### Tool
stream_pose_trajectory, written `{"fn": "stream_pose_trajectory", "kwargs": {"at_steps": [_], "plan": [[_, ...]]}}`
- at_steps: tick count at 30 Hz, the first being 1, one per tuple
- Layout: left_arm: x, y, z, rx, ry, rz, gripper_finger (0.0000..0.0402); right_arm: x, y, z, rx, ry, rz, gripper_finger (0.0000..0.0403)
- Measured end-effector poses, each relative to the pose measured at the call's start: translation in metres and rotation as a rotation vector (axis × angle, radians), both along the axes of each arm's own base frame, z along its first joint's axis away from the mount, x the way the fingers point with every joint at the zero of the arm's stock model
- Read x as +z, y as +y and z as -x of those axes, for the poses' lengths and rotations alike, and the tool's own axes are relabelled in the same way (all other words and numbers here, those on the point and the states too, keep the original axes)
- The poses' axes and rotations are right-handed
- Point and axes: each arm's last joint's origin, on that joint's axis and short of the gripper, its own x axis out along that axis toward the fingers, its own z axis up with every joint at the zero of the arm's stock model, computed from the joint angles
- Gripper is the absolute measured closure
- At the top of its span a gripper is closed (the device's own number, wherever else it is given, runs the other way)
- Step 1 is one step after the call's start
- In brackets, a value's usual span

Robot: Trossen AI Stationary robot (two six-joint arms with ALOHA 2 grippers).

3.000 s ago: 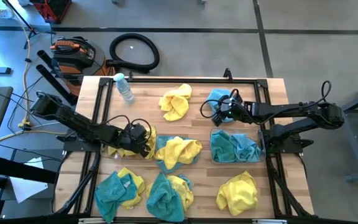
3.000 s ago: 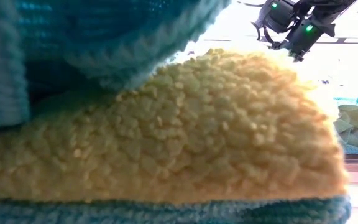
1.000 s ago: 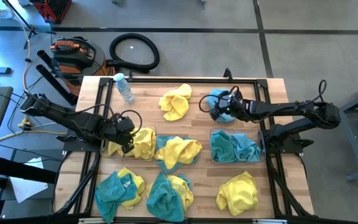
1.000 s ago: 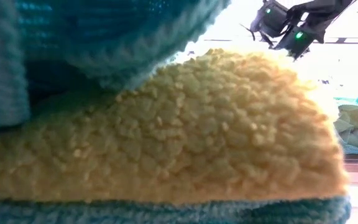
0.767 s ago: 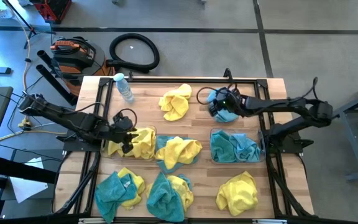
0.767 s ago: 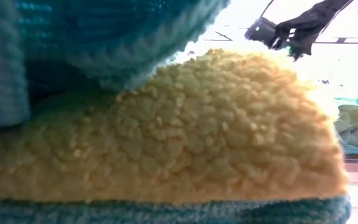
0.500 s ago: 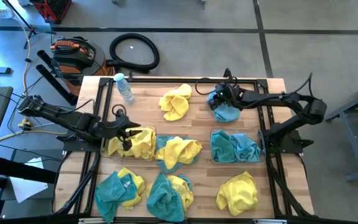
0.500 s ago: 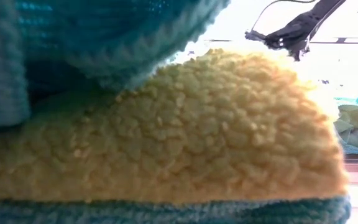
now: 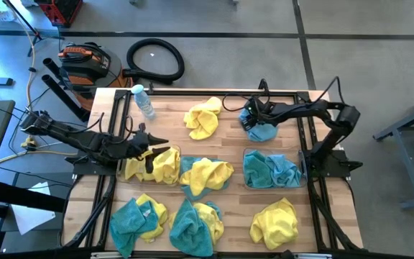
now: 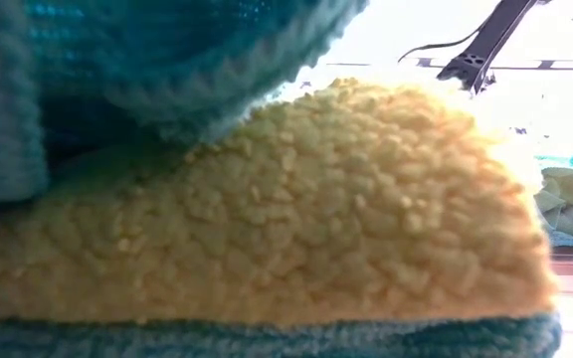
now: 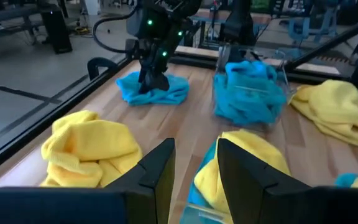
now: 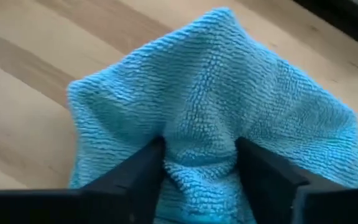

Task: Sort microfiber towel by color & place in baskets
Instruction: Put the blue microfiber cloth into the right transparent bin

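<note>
My right gripper stands open, pointing down into a teal microfiber towel at the table's far right; the left wrist view also shows this gripper on the towel. My left gripper is open and holds nothing. It points about level toward the table's right, above the left basket of yellow towels. The right basket holds teal towels. Loose yellow and teal towels lie around them. My right gripper comes at the teal towel from above, slanting down. Its two fingers stand on either side of a raised fold near the towel's middle, their tips sunk in the cloth. The towel lies crumpled and slack on the table.
A water bottle lies at the far left. There are loose towels at the far middle, centre, and along the near edge. A yellow towel right at the lens fills the low view.
My right gripper has gone toward the table's far edge and down onto the teal towel there. My left gripper has tipped up from pointing down into the yellow basket to about level. The towels have stayed where they were.
</note>
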Motion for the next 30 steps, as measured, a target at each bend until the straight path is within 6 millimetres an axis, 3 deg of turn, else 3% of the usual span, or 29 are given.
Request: {"fn": "stream_pose_trajectory", "kwargs": {"at_steps": [7,11,18,24,30], "plan": [[0.003,0.000,-0.001,0.018,-0.028,0.004,0.0291,0.003,0.001,0.001,0.047,-0.007,-0.016,0.0382],[0.002,0.000,-0.001,0.025,-0.024,0.002,0.0291,0.021,0.007,0.008,0.063,-0.032,-0.017,0.0380],[0.001,0.000,-0.001,0.023,-0.013,-0.025,0.0291,0.082,0.027,0.028,0.095,-0.158,0.080,0.0394],[0.002,0.001,-0.001,0.024,-0.014,-0.025,0.0291,0.128,0.062,0.049,0.147,-0.292,0.162,0.0399],[0.001,0.000,-0.001,0.024,-0.013,-0.024,0.0291,0.160,0.102,0.069,0.195,-0.443,0.233,0.0400]]}}
